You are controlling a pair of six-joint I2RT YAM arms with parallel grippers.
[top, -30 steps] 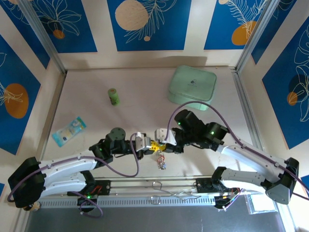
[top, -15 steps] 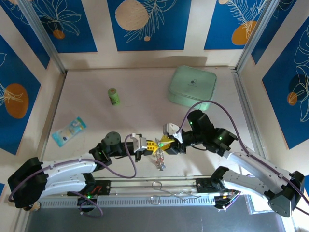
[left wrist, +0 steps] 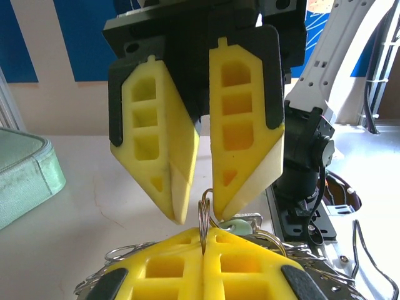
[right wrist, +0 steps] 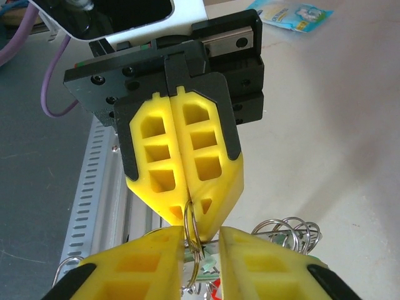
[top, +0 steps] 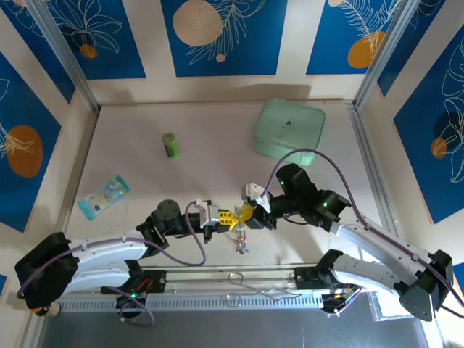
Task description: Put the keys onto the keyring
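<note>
My left gripper (top: 230, 217) is shut, pinching a silvery wire ring (left wrist: 204, 215) edge-on between its yellow pads. I cannot tell whether this ring is the keyring itself or a key's own loop. A bunch of keys (top: 240, 243) with coloured tags dangles below it, and a pale green tag (left wrist: 236, 224) shows behind the ring. My right gripper (top: 246, 212) faces the left one tip to tip. Its jaws stand open, one on each side of the ring (right wrist: 194, 250), with a narrow gap. More silvery loops (right wrist: 287, 228) fan out to the right.
A mint-green rounded box (top: 288, 130) sits at the back right. At the back left a green bottle (top: 171, 145) stands, and a blue-white packet (top: 104, 196) lies on the left. The metal rail (top: 232, 279) runs along the near edge.
The right gripper's jaws spread wider, then narrowed around the ring. Both grippers shifted slightly while staying tip to tip, and the left stayed shut on the ring.
</note>
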